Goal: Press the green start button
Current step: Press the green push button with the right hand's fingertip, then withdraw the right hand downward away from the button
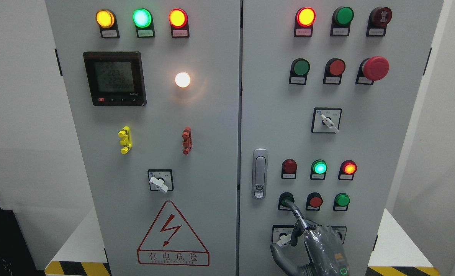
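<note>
The green start button (286, 199) is the left one in the bottom row of three buttons on the cabinet's right door (365, 153). My right hand (302, 230) rises from the bottom edge just below it. Its index finger (294, 211) is stretched out, with the tip resting on the button's face and covering part of it. The other fingers are curled in and the thumb (276, 253) sticks out to the left. The hand holds nothing. No left arm shows.
A red button (315, 201) and another green button (342, 199) sit right of the pressed one. Above them are three lamps, the green lamp (319, 167) lit. A door handle (259, 173) stands to the left. A selector switch (283, 234) lies partly behind the hand.
</note>
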Controlling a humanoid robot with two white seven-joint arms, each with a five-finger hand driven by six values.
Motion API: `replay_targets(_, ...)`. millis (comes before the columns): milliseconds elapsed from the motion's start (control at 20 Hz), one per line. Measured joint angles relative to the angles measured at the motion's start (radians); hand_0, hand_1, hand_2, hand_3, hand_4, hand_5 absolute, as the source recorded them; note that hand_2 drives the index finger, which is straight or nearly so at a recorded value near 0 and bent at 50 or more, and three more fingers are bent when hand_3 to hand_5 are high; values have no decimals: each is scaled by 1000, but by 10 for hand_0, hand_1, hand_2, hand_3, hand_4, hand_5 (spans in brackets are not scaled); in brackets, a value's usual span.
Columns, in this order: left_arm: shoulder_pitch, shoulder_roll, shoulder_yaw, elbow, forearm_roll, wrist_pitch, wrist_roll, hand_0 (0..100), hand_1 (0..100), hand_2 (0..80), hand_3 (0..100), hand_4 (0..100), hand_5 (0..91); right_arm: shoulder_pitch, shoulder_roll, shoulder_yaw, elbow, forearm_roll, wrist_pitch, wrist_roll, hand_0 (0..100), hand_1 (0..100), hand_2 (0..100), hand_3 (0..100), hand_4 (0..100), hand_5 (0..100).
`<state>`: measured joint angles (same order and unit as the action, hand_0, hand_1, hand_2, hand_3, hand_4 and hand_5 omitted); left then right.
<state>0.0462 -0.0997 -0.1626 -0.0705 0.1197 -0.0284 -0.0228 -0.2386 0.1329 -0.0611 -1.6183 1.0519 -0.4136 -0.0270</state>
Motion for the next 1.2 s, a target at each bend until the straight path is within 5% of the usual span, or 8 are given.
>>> replay_targets(1200, 0, 0, 0, 0, 0, 0, 0, 120, 556, 0, 0, 0, 0, 73, 1, 7, -78, -133, 17, 10, 259, 76, 0, 805, 694, 694)
